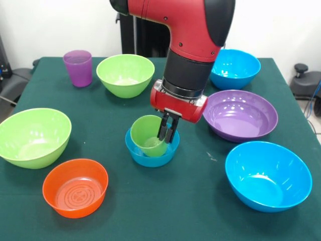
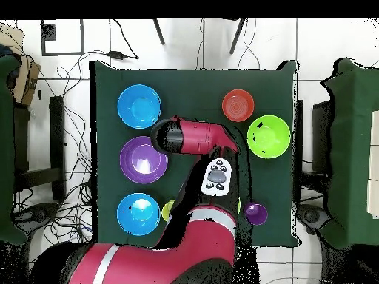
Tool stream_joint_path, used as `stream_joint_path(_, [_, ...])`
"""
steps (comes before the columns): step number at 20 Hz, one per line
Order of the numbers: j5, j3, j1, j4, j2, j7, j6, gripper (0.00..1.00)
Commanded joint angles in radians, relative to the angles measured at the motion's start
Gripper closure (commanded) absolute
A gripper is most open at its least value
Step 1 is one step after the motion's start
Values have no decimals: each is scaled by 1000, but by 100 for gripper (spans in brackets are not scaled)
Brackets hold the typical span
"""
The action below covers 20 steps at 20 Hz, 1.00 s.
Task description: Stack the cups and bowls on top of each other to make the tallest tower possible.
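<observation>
A small blue bowl (image 1: 152, 154) sits at the table's middle with the green cup (image 1: 145, 133) resting tilted inside it. My gripper (image 1: 166, 137) comes down from above and is shut on the cup's right rim. The purple cup (image 1: 77, 68) stands upright at the far left and also shows in the overhead view (image 2: 256, 214). In the overhead view the arm hides the gripper, the green cup and the small blue bowl. No yellow cup is in view.
Around the middle are a lime bowl (image 1: 125, 74) far, a lime bowl (image 1: 34, 136) left, an orange bowl (image 1: 75, 187) near left, a blue bowl (image 1: 234, 68) far right, a wide purple bowl (image 1: 241, 114) right and a blue bowl (image 1: 267, 175) near right.
</observation>
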Motion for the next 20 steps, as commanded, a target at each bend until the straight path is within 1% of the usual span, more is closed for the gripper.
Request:
stream_joint_path(1, [1, 46, 6, -55, 19, 108, -43, 100])
stream_joint_path(13, [12, 23, 32, -26, -10, 121, -6, 100])
stream_joint_path(20, [27, 8, 50, -21, -10, 140, 6, 100])
